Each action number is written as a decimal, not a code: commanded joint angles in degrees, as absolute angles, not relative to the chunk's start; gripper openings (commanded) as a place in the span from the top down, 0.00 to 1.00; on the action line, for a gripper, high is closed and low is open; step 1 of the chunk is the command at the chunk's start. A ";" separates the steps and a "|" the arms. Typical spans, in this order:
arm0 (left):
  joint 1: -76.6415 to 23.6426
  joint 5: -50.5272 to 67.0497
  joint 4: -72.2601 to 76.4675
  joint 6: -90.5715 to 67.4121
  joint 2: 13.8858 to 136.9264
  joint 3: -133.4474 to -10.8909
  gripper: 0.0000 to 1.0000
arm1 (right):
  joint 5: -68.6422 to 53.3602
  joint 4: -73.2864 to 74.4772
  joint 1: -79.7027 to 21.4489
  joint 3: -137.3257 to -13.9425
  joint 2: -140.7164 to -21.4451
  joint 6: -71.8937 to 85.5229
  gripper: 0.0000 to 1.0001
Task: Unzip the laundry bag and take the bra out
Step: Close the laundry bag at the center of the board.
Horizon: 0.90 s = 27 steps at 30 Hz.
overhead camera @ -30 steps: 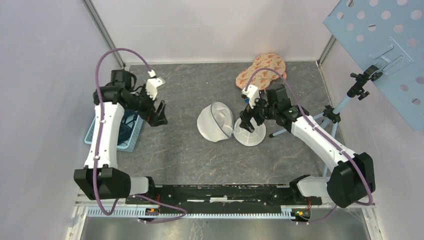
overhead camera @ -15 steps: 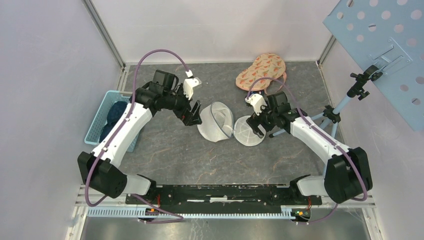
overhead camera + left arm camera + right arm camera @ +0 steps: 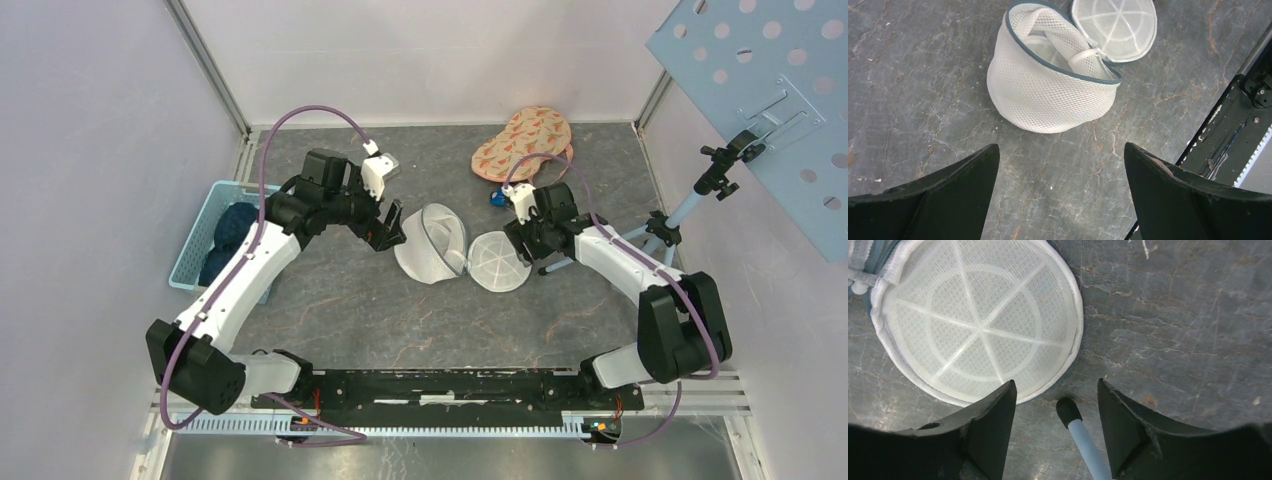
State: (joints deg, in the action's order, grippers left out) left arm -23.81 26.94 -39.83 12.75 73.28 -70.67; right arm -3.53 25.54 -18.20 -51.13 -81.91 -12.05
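**Plainly unzipped: laundry bag (image 3: 430,248) is lying open mid-bench, with both grippers empty**

From above, we are looking down on a grey, marbled bench (image 3: 340,310). The white mesh laundry bag is sitting near the bench's middle, a little toward the far edge. Its zip is undone, and its round lid (image 3: 498,263) is lying flat on the bench at the bag's right side, joined to it at the rim. Through the left wrist camera we are seeing white mesh folds inside the open mouth, and we cannot tell whether anything else is in there. A peach, patterned, padded garment, which we are taking to be the bra (image 3: 525,140), is lying outside the bag against the far edge. It is right of centre and well apart from the bag.

The left gripper (image 3: 388,228) is hovering just left of the bag, its fingers spread wide and gripping nothing. The right gripper (image 3: 522,243) is hanging over the right-hand rim of the lid, its jaws likewise standing wide apart and empty. In its wrist view, the black-tipped foot of a pale blue tripod leg (image 3: 1075,422) is showing between the fingers, just beside the lid's edge.

A light blue basket (image 3: 197,245) holding dark blue cloth (image 3: 235,222) is resting at the left edge. A tripod stand (image 3: 685,215) is standing by the right edge.
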 commanded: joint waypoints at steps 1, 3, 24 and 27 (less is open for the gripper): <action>-23.95 25.16 -37.34 9.98 70.46 -71.38 0.00 | -1.42 22.56 -17.98 -50.64 -84.35 -9.34 0.36; -23.89 24.28 -37.49 10.17 69.83 -71.37 0.00 | -0.37 22.15 -17.92 -50.45 -85.35 -8.99 0.40; -23.88 18.03 -37.14 13.11 64.65 -65.80 0.00 | -2.64 25.90 -17.02 -55.40 -94.92 -8.00 1.00; -23.85 17.37 -37.34 13.18 63.66 -64.49 0.00 | -3.85 27.97 -17.01 -58.91 -93.97 -8.63 1.00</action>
